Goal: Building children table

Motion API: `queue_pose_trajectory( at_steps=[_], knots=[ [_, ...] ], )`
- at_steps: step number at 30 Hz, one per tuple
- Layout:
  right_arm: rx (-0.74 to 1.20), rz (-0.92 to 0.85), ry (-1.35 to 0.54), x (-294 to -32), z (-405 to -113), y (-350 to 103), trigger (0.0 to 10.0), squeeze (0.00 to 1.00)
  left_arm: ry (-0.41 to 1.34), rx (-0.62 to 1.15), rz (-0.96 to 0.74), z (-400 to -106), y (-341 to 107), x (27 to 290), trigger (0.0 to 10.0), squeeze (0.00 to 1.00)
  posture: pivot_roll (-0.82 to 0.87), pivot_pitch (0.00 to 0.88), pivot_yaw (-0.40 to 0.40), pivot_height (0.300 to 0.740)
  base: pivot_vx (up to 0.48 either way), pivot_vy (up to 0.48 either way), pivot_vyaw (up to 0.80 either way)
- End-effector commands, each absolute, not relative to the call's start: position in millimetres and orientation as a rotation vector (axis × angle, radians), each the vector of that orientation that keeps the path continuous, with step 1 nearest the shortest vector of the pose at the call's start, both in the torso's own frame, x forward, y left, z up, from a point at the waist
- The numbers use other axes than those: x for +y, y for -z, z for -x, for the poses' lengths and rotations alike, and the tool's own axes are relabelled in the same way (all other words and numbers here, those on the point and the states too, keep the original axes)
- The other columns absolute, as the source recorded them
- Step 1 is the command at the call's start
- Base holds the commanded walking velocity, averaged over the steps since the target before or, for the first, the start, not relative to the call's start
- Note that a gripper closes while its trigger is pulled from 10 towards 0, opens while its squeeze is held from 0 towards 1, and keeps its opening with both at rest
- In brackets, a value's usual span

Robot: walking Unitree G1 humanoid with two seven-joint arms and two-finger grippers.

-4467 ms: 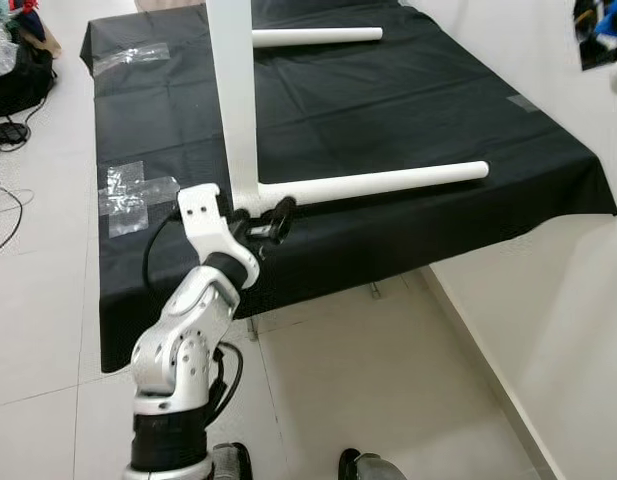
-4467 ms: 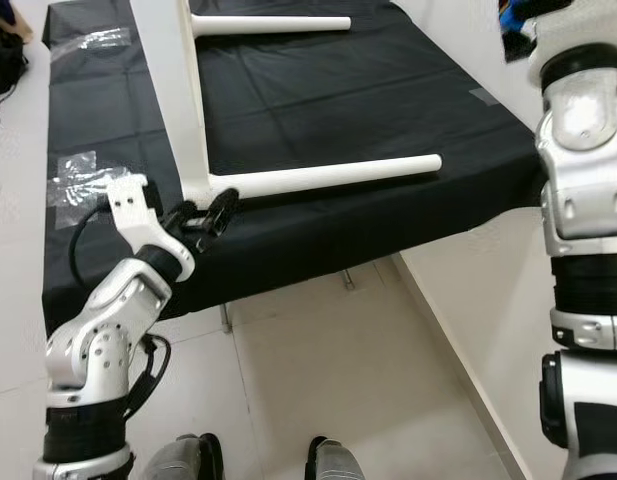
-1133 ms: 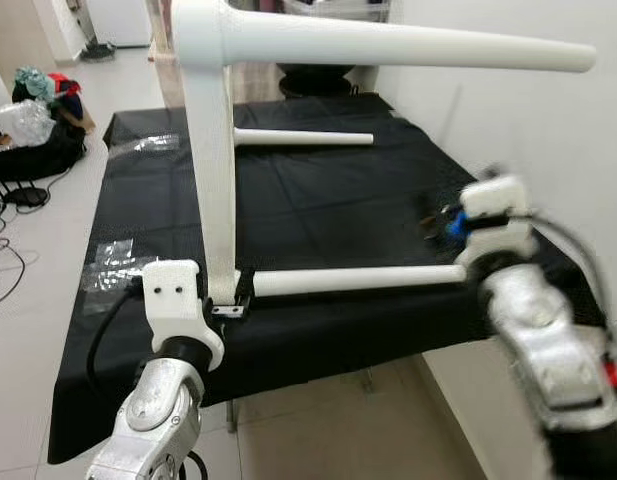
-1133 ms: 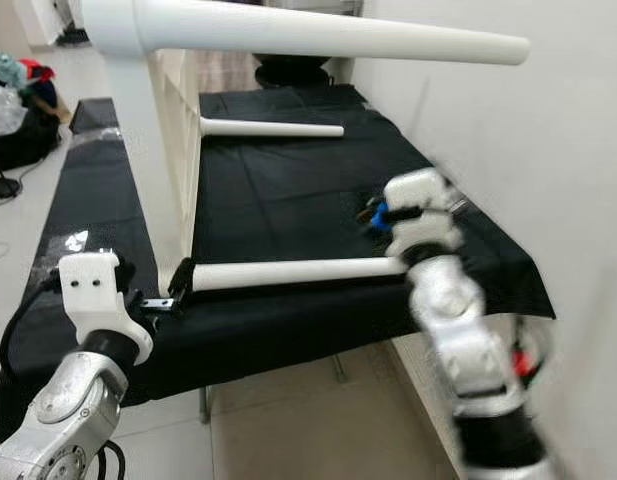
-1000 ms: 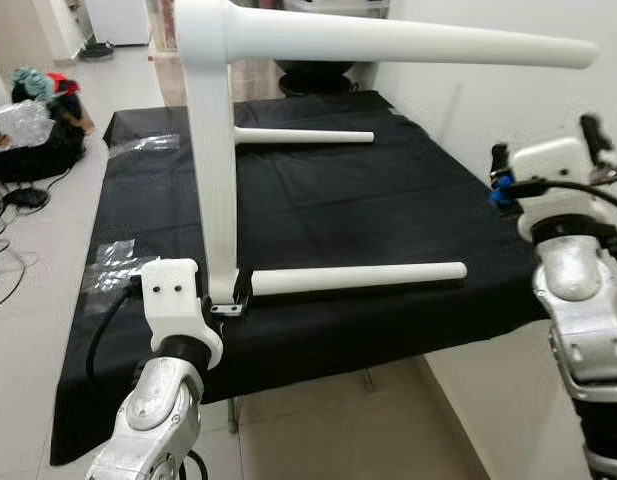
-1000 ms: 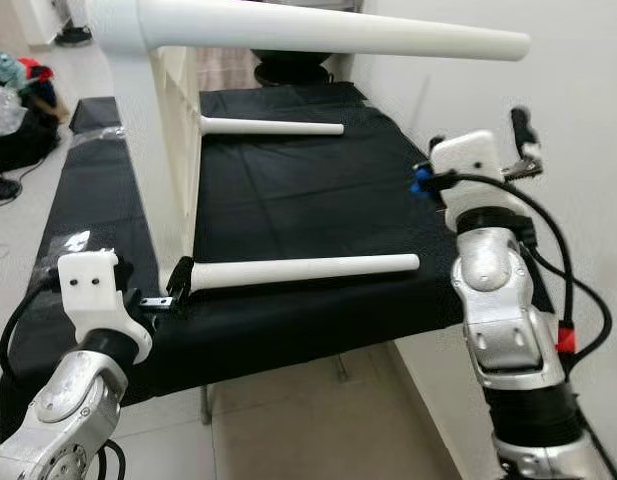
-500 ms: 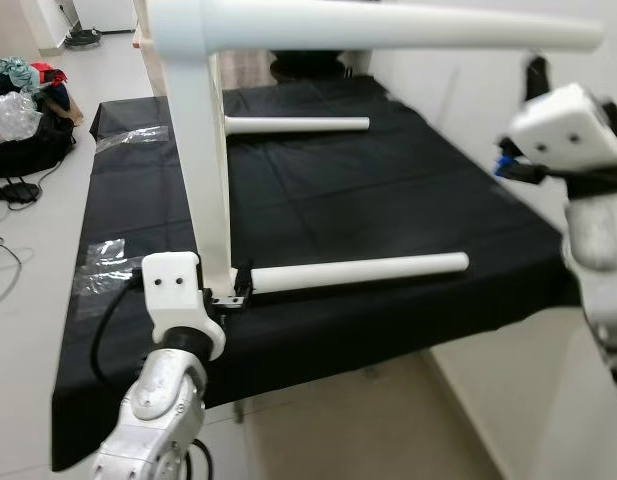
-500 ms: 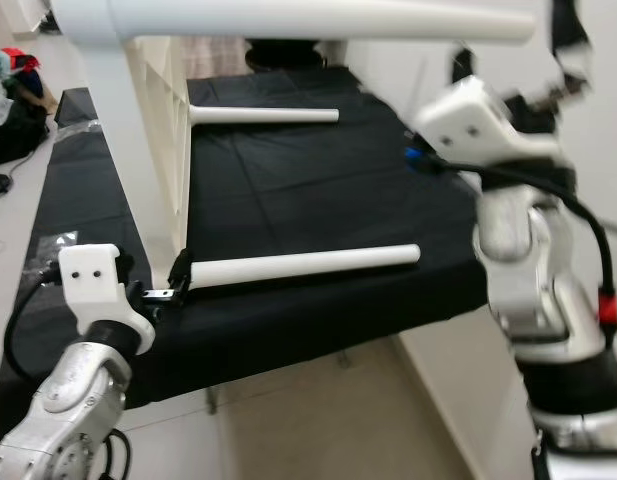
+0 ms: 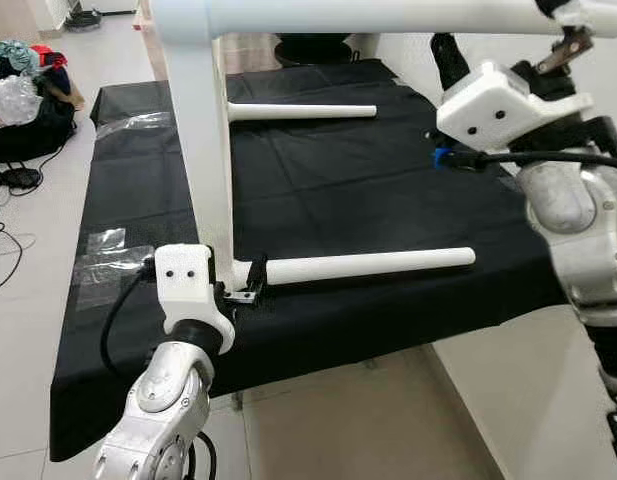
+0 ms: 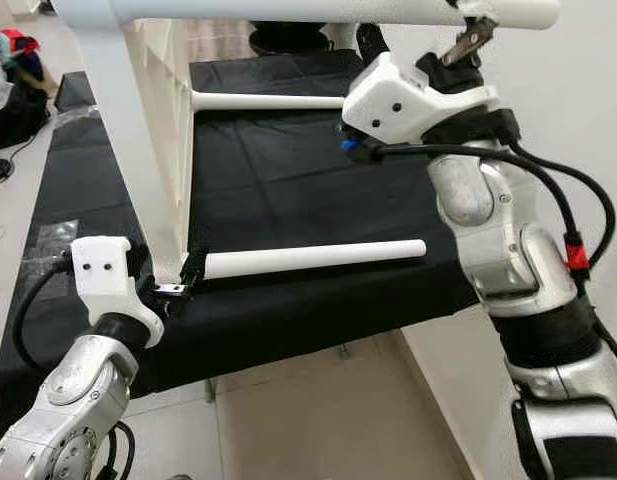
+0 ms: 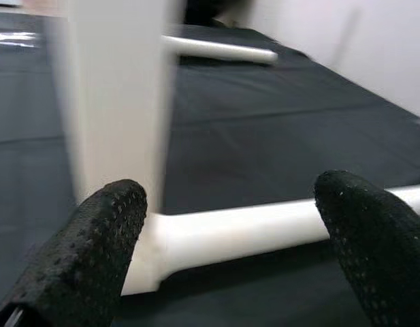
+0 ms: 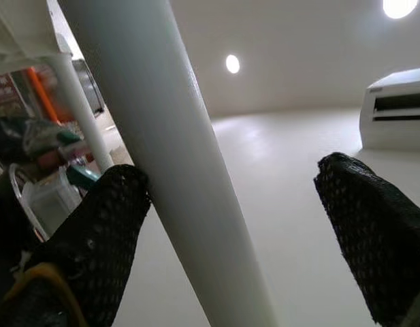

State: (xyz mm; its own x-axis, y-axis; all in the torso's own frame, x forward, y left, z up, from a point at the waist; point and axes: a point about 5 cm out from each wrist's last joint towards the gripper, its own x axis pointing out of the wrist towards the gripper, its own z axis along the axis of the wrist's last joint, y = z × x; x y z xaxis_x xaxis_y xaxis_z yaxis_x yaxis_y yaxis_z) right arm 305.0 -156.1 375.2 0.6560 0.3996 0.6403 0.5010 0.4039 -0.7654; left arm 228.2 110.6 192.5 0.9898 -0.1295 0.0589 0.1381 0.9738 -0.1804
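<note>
On the black cloth [image 9: 368, 190] the white table [image 9: 210, 150] stands on its side, two legs lying on the cloth and one top leg [image 10: 288, 10] sticking out high above it. The left gripper [image 11: 230, 238] sits low by the table's near corner with its fingers wide apart in front of the near leg [image 9: 368, 266], and the right gripper [image 12: 230, 231] is up by the top leg, fingers spread with the leg between them, not squeezing. If a push comes before either one grips, the table could tip or slide, and its flat top runs out of sight.
</note>
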Motion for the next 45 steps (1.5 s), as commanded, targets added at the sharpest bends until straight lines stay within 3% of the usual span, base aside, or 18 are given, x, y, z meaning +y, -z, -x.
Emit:
queue_pose_trajectory(
  at_steps=[1,4,9,28,32,35,41,45],
  knots=[
    [-1.024,1.205,0.067,-143.7,-295.1,-393.1,10.0,0.0,0.157,-0.034,0.207,-227.1,-189.9,105.5,10.0,0.0,-0.01,0.121,-0.041,0.74,0.0,0.0,0.0],
    [-1.055,1.202,-0.014,-127.4,-295.7,-398.3,10.0,0.0,0.166,-0.036,0.208,-228.1,-189.8,103.4,10.0,0.0,-0.01,0.117,-0.042,0.74,0.0,0.0,0.0],
    [-0.933,1.273,-0.202,-106.2,-322.7,-369.9,10.0,0.0,0.155,-0.05,0.215,-231.1,-192.0,103.1,10.0,0.0,-0.01,0.108,-0.05,0.74,0.0,0.0,0.0],
    [-0.767,1.239,-0.278,-113.8,-344.0,-337.3,10.0,0.0,0.111,-0.068,0.205,-229.7,-195.5,109.5,10.0,0.0,0.0,0.117,-0.066,0.74,0.0,0.0,0.0],
    [-0.34,1.14,-0.514,-132.1,-350.8,-269.5,10.0,0.0,0.118,-0.061,0.212,-229.3,-195.5,107.7,10.0,0.0,0.01,0.128,-0.063,0.74,0.0,0.0,0.0],
    [-0.254,1.175,-0.548,-141.6,-348.7,-253.7,10.0,0.0,0.117,-0.067,0.194,-229.0,-197.1,108.1,10.0,0.0,0.01,0.128,-0.063,0.74,0.0,0.0,0.0],
    [-0.371,1.113,-0.555,-147.1,-339.6,-267.8,10.0,0.0,0.116,-0.064,0.205,-228.1,-197.6,109.9,10.0,0.0,0.01,0.134,-0.055,0.74,0.0,0.0,0.0],
    [-0.499,1.087,-0.532,-169.8,-320.8,-275.9,10.0,0.0,0.118,-0.063,0.187,-228.6,-197.6,111.0,10.0,0.0,0.0,0.137,-0.043,0.74,0.0,0.0,0.0]
  ],
)
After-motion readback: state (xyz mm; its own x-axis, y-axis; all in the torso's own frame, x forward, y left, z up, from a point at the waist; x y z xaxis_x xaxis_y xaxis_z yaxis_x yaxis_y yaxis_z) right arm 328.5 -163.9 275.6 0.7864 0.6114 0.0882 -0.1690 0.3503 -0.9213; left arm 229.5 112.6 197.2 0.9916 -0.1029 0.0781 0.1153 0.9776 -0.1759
